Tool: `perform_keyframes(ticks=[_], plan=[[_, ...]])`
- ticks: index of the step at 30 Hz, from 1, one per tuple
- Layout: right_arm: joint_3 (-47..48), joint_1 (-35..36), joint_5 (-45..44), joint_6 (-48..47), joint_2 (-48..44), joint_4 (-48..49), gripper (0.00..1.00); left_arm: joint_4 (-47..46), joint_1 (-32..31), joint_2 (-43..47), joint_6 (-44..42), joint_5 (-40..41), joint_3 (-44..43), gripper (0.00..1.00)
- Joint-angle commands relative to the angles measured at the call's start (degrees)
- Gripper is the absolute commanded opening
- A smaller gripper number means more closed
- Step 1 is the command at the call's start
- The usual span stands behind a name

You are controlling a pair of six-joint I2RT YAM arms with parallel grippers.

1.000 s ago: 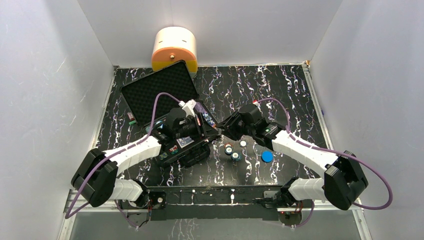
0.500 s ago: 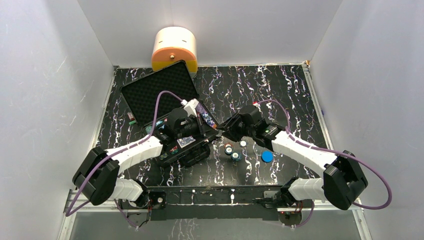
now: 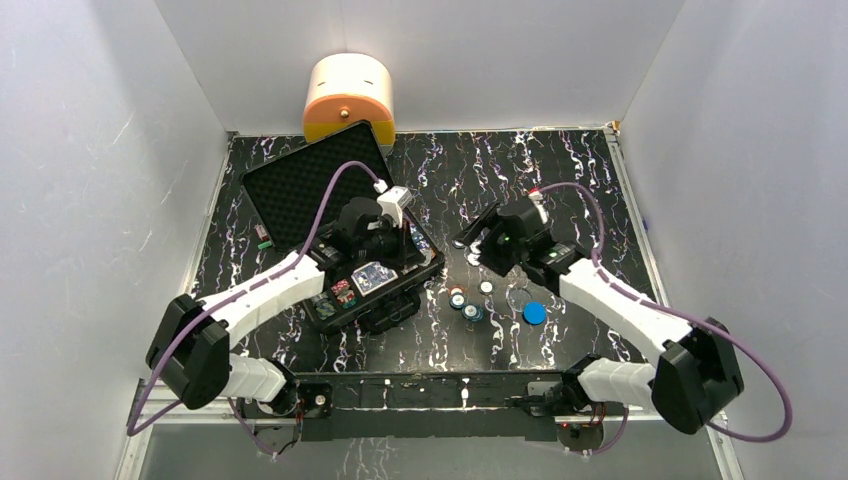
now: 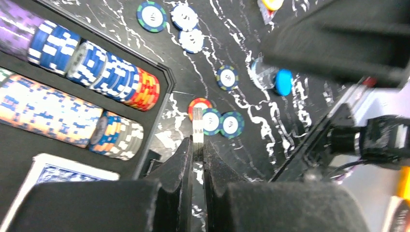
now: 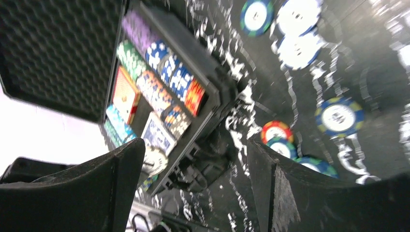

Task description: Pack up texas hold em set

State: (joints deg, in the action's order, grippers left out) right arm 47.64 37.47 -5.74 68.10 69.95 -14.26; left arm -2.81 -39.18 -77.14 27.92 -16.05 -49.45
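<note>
From above: shows the case (image 3: 400,292) lying open left of centre on the bench (image 3: 600,190), lid (image 3: 300,185) leaning back toward the rear wall. Places the left end effector (image 3: 405,242) over the case's right end and the right end effector (image 3: 478,230) just beside it, over bare bench. Leaves loose chips (image 3: 463,303) and a blue disc (image 3: 534,313) near the case's right side, not yet packed.

From the left wrist: looks down past fingers (image 4: 181,154) pinched tight on a thin white-edged piece, most likely a chip (image 4: 197,121) held on edge, just outside the case wall. Shows rows (image 4: 96,77) nearly filling their slots, with a blue deck (image 4: 58,174) below. Reads as carrying one chip to a row. To do it well: keep the chip on edge, faces parallel to those already stacked; bring it over a row end with room; lower it between the last chip and the wall; let go only once seated; avoid nudging the neighbouring rows.

From the right wrist: shows fingers (image 5: 121,169) spread wide with nothing between them, looking across the rows, a red deck (image 5: 126,94) and the loose chips. Best kept clear of the case until the left arm finishes.
</note>
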Motion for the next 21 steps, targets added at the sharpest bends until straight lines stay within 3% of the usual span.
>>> perform_keyframes(ticks=[1, 8, 12, 21], plan=[[-0.1, -4.4, -5.8, -7.4, -6.2, -3.2, 0.84, 16.7, -0.2, -0.3, -19.4, 0.2, -7.3, 0.0], [-3.8, -7.6, -4.1, -8.6, -9.3, -4.2, 0.84, 27.2, -0.2, -7.2, -29.3, -2.6, -14.9, 0.0], [-5.3, -8.1, -2.2, -8.5, -9.2, -3.5, 0.84, 31.3, -0.2, -10.9, -31.8, 0.7, -18.0, 0.0], [-7.9, -8.6, 3.9, -7.1, -8.0, -0.6, 0.83, 30.6, -0.2, -13.3, -31.6, 6.3, -19.0, 0.0]])
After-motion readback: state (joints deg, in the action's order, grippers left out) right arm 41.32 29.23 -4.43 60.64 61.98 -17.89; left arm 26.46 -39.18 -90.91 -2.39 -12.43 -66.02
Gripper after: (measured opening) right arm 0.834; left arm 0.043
